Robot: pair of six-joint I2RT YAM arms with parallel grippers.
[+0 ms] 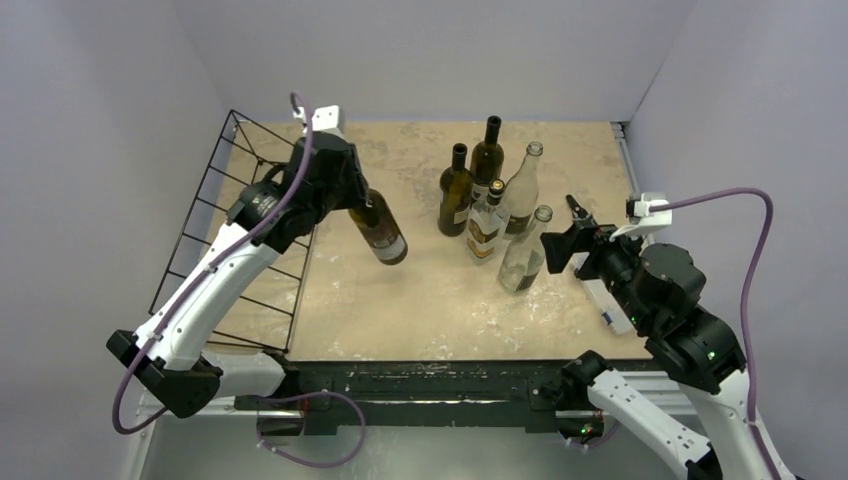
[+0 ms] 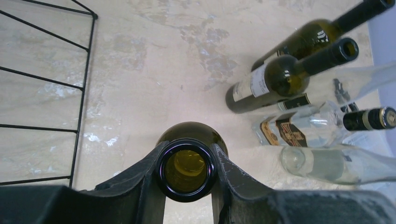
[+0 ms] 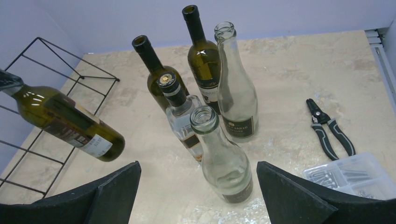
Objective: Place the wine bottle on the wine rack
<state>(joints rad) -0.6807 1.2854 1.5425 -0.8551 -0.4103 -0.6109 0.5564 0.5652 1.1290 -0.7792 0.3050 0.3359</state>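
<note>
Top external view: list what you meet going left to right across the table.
Wine rack → tilted wine bottle, its neck gripped by the left fingers → five standing bottles in a group → open right fingers.

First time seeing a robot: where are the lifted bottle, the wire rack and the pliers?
lifted bottle (image 1: 378, 229), top view, on its body.
wire rack (image 2: 84, 88), left wrist view, on a rod junction.
pliers (image 3: 320, 117), right wrist view, near the pivot.
</note>
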